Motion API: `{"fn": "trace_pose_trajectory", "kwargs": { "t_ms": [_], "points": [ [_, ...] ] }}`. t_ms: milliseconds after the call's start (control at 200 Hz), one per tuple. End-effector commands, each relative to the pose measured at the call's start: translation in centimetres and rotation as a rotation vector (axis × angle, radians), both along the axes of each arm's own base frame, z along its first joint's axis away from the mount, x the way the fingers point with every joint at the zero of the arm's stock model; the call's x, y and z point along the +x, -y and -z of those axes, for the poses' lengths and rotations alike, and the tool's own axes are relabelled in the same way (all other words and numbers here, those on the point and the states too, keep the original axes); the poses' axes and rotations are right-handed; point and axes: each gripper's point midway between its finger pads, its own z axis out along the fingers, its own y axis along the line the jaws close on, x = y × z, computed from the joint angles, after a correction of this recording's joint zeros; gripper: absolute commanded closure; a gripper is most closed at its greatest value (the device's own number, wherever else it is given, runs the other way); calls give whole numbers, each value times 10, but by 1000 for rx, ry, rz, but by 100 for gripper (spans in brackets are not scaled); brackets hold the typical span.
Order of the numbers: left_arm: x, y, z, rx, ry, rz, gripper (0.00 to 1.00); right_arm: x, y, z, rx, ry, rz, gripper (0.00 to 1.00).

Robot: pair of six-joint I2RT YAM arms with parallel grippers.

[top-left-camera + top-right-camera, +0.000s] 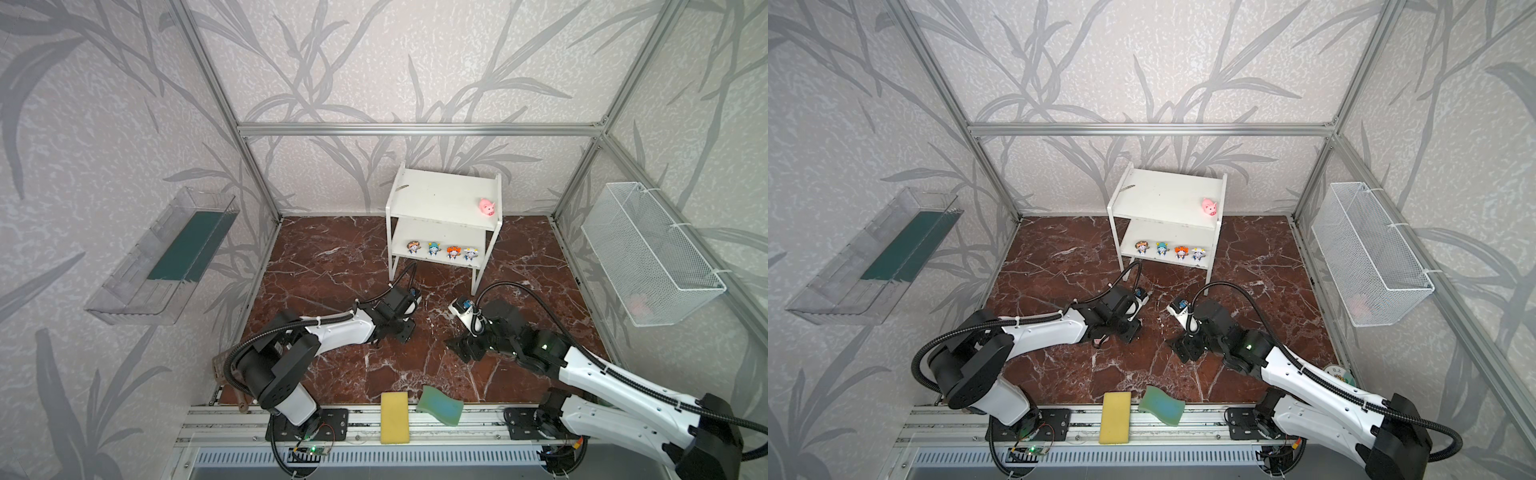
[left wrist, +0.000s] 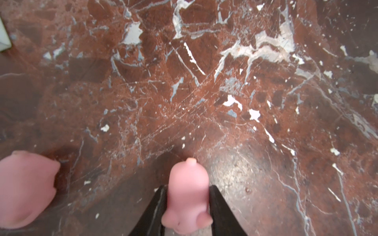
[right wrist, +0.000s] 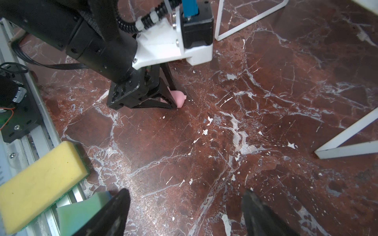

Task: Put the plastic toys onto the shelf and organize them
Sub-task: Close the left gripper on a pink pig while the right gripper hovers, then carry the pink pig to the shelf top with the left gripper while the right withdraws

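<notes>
L gripper (image 2: 188, 189) is low over the marble table (image 2: 204, 92). Its jaws are narrow, pressed on both sides of a pink pig (image 2: 187, 200). R wrist view shows the same grip: the pig (image 3: 178, 98) sits btwn the black fingers (image 3: 163, 103), right at table level. Can't tell if it touches the top.

2nd pig (image 2: 24, 188) lies on the table just beside, clear of the jaws.

R gripper (image 3: 186, 192) hangs over bare table, jaws wide w/ nothing btwn them.

Shelf (image 1: 436, 199) stands at the back by the wall. In both top views a 3rd pig (image 1: 487, 206) stands on the top board near the right end. Four figurines (image 1: 454, 252) stand in a row along the lower board's front.

Yellow sponge (image 1: 395, 417) & green sponge (image 1: 440, 405) lie at the table's near edge.
</notes>
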Motion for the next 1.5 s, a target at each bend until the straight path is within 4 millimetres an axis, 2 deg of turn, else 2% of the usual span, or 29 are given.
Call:
{"fn": "trace_pose_trajectory", "kwargs": {
  "t_ms": [0,155,325,445,610,800,955,1225,1295,1495],
  "points": [
    [1,3,-26,-21,17,8,69,0,-1,-18,23,26,-2,14],
    [-2,3,-45,-43,33,28,72,-1,2,-22,32,34,7,14],
    [-3,2,-82,-71,43,7,75,-1,6,-31,47,47,29,14],
    [-2,1,-126,-89,63,-16,74,2,19,-35,22,39,102,14],
    [7,3,-202,-142,124,-47,75,1,42,-48,2,41,202,14],
    [24,23,-281,-226,203,-25,75,-4,66,-71,-1,83,268,14],
    [46,44,-326,-287,268,-26,75,-7,81,-92,-1,123,302,14],
    [87,85,-363,-366,359,-34,75,-12,99,-127,-29,210,303,14],
    [96,96,-370,-379,376,-27,75,-13,103,-129,-32,222,309,13],
    [122,123,-373,-376,402,-27,76,-16,112,-127,-48,232,326,13]
  ]
}}
